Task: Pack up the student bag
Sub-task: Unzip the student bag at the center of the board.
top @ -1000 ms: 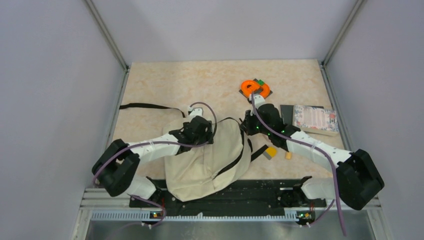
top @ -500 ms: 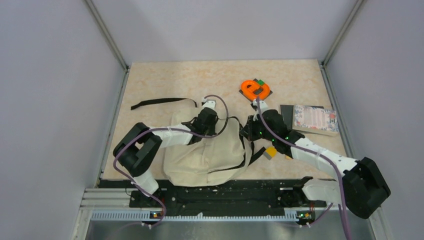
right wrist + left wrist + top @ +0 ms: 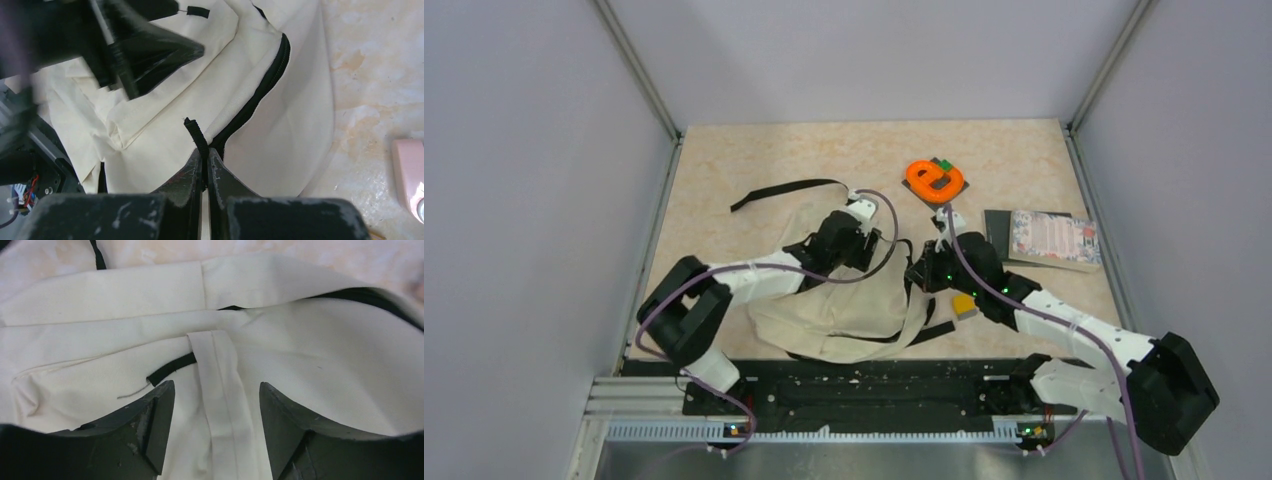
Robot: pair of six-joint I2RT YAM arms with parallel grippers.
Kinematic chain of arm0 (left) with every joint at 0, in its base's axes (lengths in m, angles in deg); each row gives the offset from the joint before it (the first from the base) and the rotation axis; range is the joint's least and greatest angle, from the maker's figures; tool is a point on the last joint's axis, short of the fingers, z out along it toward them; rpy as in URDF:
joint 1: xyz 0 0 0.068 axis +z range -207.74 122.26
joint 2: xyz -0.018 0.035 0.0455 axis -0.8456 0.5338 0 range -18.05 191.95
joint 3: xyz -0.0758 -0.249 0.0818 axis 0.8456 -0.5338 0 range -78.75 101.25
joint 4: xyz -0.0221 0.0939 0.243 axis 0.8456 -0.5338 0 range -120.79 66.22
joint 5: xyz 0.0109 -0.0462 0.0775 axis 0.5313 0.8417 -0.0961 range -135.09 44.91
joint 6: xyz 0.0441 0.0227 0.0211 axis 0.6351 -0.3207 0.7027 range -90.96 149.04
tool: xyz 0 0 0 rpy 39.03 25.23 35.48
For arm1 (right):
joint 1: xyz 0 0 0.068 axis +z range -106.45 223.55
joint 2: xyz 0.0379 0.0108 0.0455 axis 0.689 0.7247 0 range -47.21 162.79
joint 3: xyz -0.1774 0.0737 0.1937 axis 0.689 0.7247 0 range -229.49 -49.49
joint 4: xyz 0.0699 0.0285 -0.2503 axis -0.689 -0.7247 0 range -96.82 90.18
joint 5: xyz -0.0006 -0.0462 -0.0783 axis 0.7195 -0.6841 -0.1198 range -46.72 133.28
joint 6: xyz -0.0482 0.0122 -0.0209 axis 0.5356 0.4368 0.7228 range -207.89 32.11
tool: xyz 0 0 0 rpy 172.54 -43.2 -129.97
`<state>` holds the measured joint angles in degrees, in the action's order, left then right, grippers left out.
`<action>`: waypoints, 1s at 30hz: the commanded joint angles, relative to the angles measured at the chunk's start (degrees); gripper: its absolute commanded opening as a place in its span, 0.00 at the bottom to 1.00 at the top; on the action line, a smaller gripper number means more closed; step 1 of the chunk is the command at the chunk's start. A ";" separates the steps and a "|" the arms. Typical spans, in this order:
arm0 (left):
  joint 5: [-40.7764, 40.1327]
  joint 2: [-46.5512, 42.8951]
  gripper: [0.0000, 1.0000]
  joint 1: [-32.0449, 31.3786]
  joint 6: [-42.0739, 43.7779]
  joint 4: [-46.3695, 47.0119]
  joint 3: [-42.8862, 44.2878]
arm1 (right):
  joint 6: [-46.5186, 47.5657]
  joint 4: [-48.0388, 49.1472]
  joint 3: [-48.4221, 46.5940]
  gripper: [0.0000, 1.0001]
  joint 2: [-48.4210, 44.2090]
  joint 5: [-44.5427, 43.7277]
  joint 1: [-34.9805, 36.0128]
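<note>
The right pincer (image 3: 205,156) is pressed shut on a short black tab (image 3: 192,129), which sticks up just above its fingertips. The tab sits at the end of a black zipper (image 3: 272,75) that curves away along a seam of the student bag (image 3: 844,310). On either side of the zipper the cream fabric is smooth, with soft folds and a stitched corner lower left.

The left pincer (image 3: 215,390) stands open above the bag. Its two dark fingers (image 3: 160,415) are apart, and a flat cream strip (image 3: 220,390) of the bag's own cloth runs between them. I cannot tell whether either finger touches it. A thin black edge (image 3: 170,369) shows beside that strip, a loose thread trails from its end, and a dark opening curves across the fabric further out.

From above, the bag lies slumped and crumpled on the marbled beige tabletop (image 3: 824,150), at its near middle, between the two arms and close to their mounting rail. It is pale cream and by far the largest thing there. One black strap (image 3: 784,187) trails from its far side toward the left. Another black strap (image 3: 929,332) lies at its near right corner.

Well beyond the bag sits an orange ring-shaped piece (image 3: 929,177) on a dark square. A patterned book (image 3: 1054,238) lies to the right, and a small yellow item (image 3: 964,303) is just beside the right arm.
</note>
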<state>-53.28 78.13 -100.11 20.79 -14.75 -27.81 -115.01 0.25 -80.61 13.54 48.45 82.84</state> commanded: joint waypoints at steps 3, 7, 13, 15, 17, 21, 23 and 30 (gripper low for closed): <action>0.91 -16.55 0.71 -4.64 -7.89 0.54 -5.33 | -0.96 1.72 -0.01 0.00 -2.44 -3.02 0.71; 8.73 -20.85 0.80 -6.36 -24.00 6.72 -10.41 | -0.94 2.20 -0.34 0.00 -2.63 -3.55 0.70; 11.51 -20.01 0.85 -10.36 -30.68 11.17 -12.62 | -1.21 2.39 -0.95 0.00 -2.91 -3.38 0.75; 13.14 -19.52 0.85 -10.85 -31.54 13.07 -13.12 | -1.13 2.47 -1.17 0.00 -2.84 -3.37 0.71; 14.71 -18.86 0.85 -11.32 -32.11 15.06 -13.50 | -0.99 2.41 -1.29 0.00 -2.60 -3.26 0.74; 14.81 -16.90 0.84 -11.94 -32.04 14.33 -12.70 | -0.99 2.38 -1.58 0.00 -2.39 -2.83 0.71; 14.77 -16.07 0.83 -11.95 -32.05 13.63 -12.46 | -0.99 2.40 -1.63 0.00 -2.53 -2.70 0.71; 16.44 -12.80 0.79 -12.10 -31.67 13.39 -10.35 | -0.32 1.80 -1.92 0.00 -2.95 -3.02 0.70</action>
<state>-38.50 64.05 -111.82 -10.55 -4.15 -41.08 -115.53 0.60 -80.61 12.41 45.72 82.93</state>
